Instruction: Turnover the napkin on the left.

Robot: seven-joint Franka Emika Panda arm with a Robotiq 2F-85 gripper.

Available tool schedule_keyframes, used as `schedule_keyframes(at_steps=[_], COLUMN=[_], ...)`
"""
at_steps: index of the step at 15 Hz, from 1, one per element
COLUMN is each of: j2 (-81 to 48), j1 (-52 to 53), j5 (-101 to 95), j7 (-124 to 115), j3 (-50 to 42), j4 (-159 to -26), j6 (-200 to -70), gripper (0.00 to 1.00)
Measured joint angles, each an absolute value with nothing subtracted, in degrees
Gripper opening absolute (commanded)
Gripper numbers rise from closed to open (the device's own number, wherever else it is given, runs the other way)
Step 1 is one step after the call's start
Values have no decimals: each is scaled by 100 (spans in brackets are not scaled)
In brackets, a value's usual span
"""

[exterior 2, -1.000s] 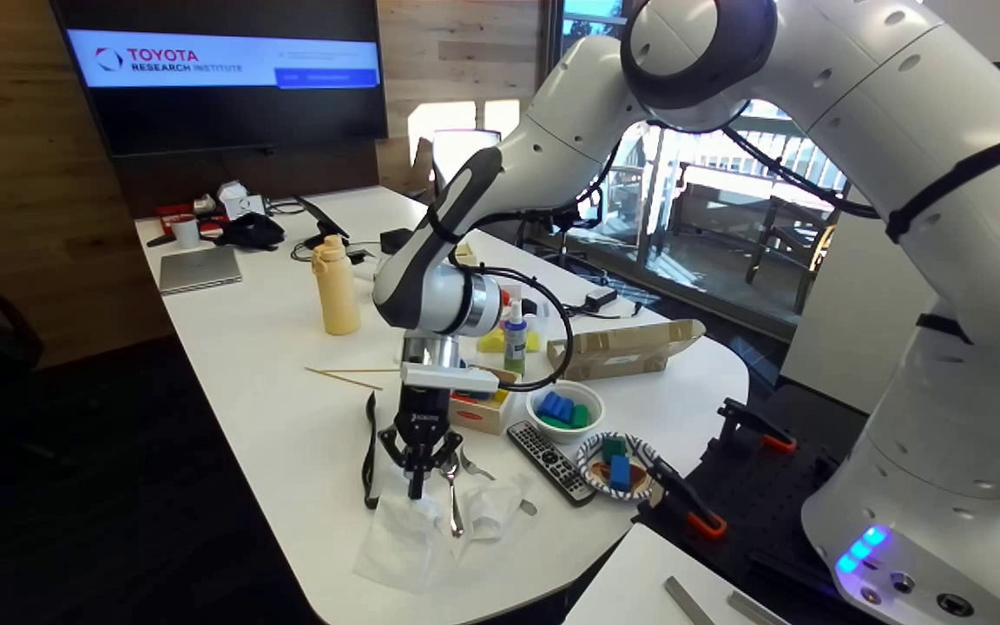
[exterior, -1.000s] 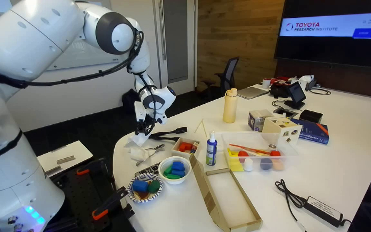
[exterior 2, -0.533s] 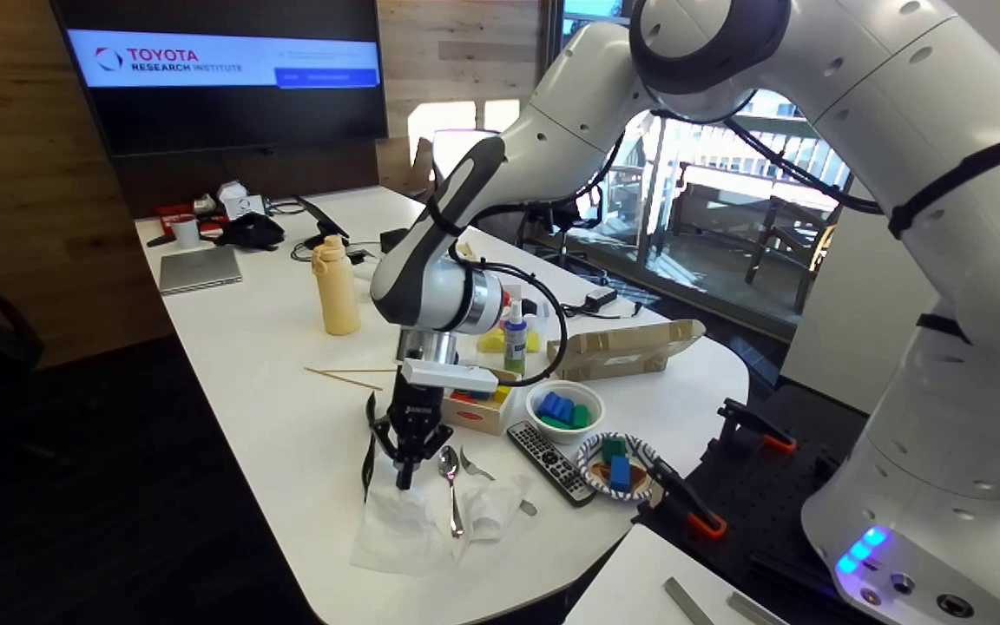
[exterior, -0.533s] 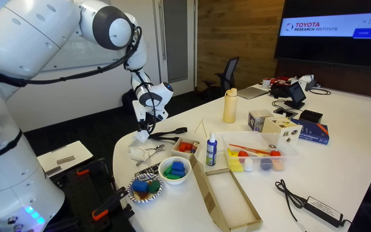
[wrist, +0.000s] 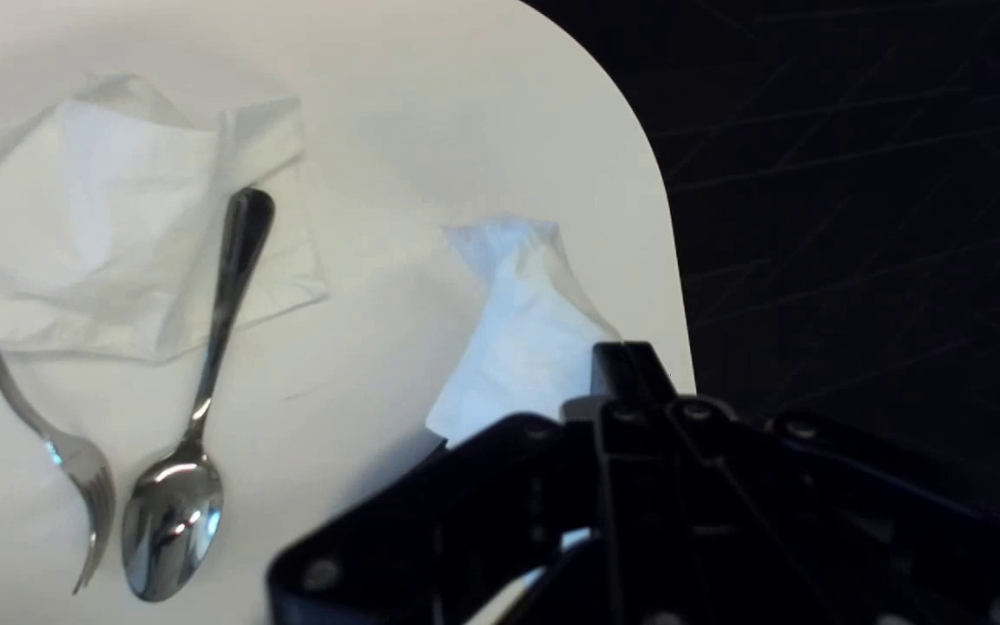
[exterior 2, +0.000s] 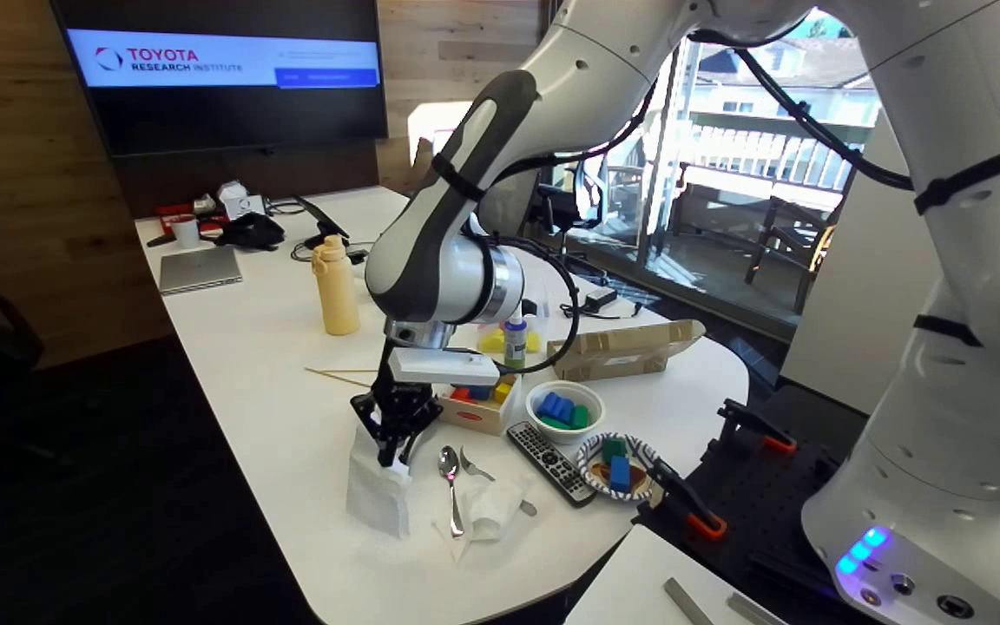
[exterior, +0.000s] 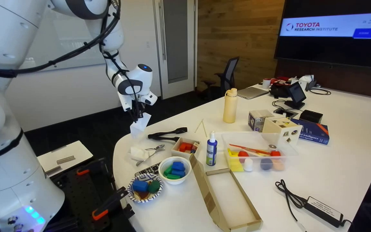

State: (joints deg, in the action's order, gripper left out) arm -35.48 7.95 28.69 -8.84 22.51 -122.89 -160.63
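Observation:
My gripper [wrist: 634, 369] has its fingertips pressed together on a thin white napkin [wrist: 522, 356] in the wrist view. The napkin hangs down from the fingers, creased, over the table's rounded corner. It hangs from the gripper in both exterior views too, the napkin [exterior: 140, 125] below the gripper [exterior: 139, 115] and the napkin [exterior 2: 377, 499] below the gripper [exterior 2: 391, 453]. I cannot tell whether its lowest edge touches the table. Another white napkin [wrist: 135, 226] lies crumpled on the table, also seen in an exterior view [exterior 2: 491, 512], with a spoon handle over its edge.
A spoon [wrist: 174, 512] and a fork [wrist: 75, 460] lie beside the crumpled napkin. Black tongs [exterior: 169, 132], a box of blocks [exterior: 185, 147], a remote [exterior 2: 550, 460], a bowl [exterior 2: 595, 408] and a patterned plate [exterior 2: 643, 495] are nearby. The table edge is close to the gripper.
My gripper has risen and moved toward the table's edge with the napkin. The napkin was largely spread on the table earlier and now hangs from the fingers. The crumpled napkin has not moved.

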Motion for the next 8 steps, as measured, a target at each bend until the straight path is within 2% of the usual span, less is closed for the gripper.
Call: schedule_keyframes(at_steps=[3,8], j2=[-3113,-3117], j1=[1514,3429], j5=[2610,1799], j7=[-2018,-4292], j3=[1655,-244], j4=[-12573,-12528], j6=[-16168,-16001], gripper=[0,0])
